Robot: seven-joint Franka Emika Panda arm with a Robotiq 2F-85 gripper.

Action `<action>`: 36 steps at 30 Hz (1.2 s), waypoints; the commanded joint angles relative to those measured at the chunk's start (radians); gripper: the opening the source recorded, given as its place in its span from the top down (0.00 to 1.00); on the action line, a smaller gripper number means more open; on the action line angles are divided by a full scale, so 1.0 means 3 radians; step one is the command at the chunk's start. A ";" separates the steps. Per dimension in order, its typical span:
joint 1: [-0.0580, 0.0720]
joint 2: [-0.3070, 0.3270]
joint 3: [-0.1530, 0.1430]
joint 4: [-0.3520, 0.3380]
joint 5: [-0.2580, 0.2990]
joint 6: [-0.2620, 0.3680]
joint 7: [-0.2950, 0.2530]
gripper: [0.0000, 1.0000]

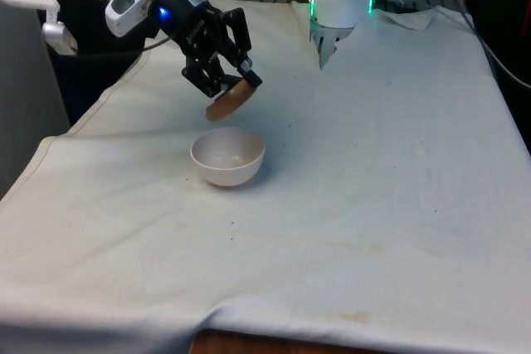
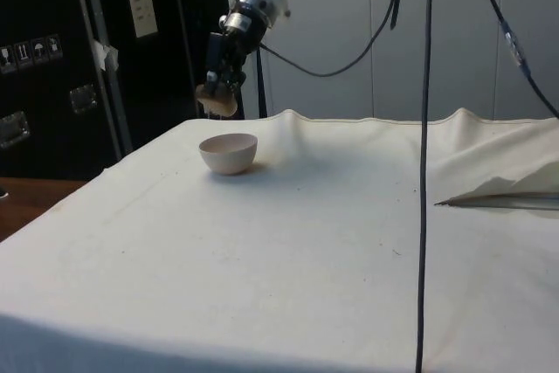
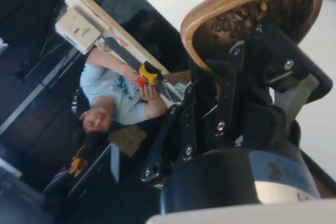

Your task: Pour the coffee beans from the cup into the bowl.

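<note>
One cup (image 1: 229,100), one bowl (image 1: 227,156). Jaws (image 1: 235,80) were closed on the cup's rim, holding it tipped steeply on its side just above the bowl's far edge, clear of it. Beans (image 3: 247,11) were visible inside the cup in the wrist view. The bowl sat on the desk (image 1: 373,205) towards the front view's left, well in from every edge, with open cloth all around. A person (image 3: 113,100) appeared in the wrist view.

Wooden cup (image 1: 230,100); smooth matt bowl (image 1: 227,156)
</note>
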 commanded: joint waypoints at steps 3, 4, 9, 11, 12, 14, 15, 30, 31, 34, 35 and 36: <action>-0.0023 0.0040 0.0010 0.0020 0.0050 -0.0063 -0.0017 1.00; -0.0030 0.0047 0.0007 0.0020 0.0073 -0.0083 -0.0023 1.00; -0.0040 0.0083 -0.0033 0.0027 0.0210 -0.0217 -0.0077 1.00; -0.0040 0.0097 -0.0053 0.0030 0.0257 -0.0267 -0.0093 1.00; -0.0013 0.0083 -0.0077 0.0000 0.0257 -0.0237 -0.0107 1.00; -0.0050 0.0113 -0.0073 0.0033 0.0313 -0.0333 -0.0113 1.00; -0.0053 0.0117 -0.0077 0.0033 0.0330 -0.0357 -0.0117 1.00; -0.0063 0.0243 -0.0170 0.0073 0.0640 -0.0680 -0.0157 1.00; -0.0063 0.0253 -0.0173 0.0077 0.0660 -0.0700 -0.0157 1.00; -0.0040 0.0257 -0.0200 0.0060 0.0687 -0.0707 -0.0177 1.00; -0.0067 0.0283 -0.0187 0.0087 0.0737 -0.0777 -0.0157 1.00; -0.0070 0.0290 -0.0187 0.0087 0.0757 -0.0793 -0.0157 1.00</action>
